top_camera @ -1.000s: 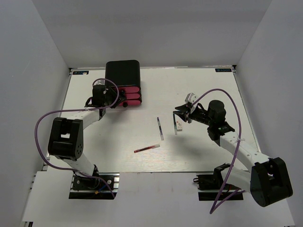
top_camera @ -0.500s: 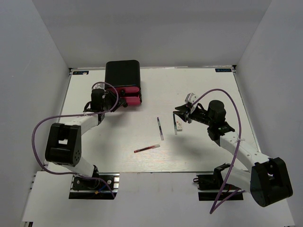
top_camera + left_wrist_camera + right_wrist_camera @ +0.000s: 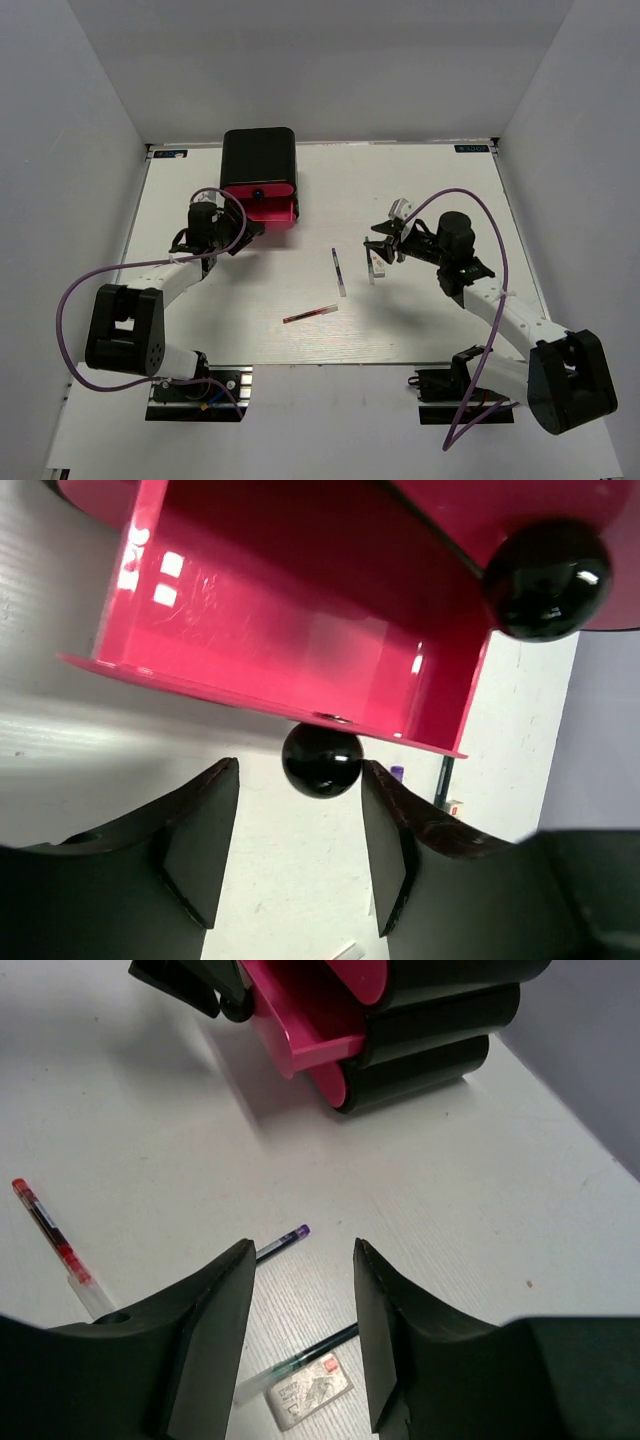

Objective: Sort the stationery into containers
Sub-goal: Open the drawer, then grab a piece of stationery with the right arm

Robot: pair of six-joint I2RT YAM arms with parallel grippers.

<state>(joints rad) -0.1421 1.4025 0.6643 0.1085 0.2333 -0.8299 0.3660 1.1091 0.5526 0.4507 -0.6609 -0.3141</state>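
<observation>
Left pincer (image 3: 298,780) wide, astride knob (image 3: 322,760); drawer (image 3: 270,630) just beyond, standing out of box (image 3: 258,158), probably to receive stationery. Right pincer (image 3: 300,1260) wide, poised over block (image 3: 312,1392) and dark pen (image 3: 282,1243); red pen (image 3: 52,1235) farther off. Left wrist only: visible drawer interior bare. Top only: arms well apart.

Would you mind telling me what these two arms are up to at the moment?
The left claw is open, with the black round knob of a pink-red plastic drawer between its fingertips. That drawer stands pulled out of the rounded black box and looks empty. The right claw hovers open over a small white block and two thin dark pens. A thin red pen lies loose on the white table.
</observation>
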